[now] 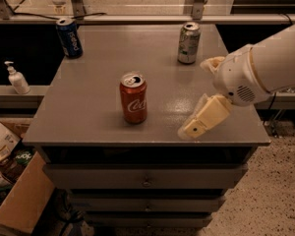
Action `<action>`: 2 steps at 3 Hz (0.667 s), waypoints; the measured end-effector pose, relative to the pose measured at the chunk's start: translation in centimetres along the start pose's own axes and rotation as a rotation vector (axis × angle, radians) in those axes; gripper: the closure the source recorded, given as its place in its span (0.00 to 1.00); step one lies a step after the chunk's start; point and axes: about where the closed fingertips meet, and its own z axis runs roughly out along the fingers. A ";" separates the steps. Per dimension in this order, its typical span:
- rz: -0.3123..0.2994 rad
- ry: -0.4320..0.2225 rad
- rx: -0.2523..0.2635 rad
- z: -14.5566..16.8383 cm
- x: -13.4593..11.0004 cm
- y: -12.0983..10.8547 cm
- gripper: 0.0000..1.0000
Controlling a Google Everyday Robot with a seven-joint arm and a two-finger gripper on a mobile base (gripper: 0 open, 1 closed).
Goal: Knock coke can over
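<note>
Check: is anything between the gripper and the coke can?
Nothing visible. Only bare table lies between the gripper, low near the front edge, and the upright coke can. The Pepsi can and the silver-green can stand at the back, off that line.
</note>
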 end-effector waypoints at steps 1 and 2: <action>0.032 -0.047 -0.006 3.3 -0.7 -0.6 0.00; 0.071 -0.108 -0.010 6.3 -2.3 -1.1 0.00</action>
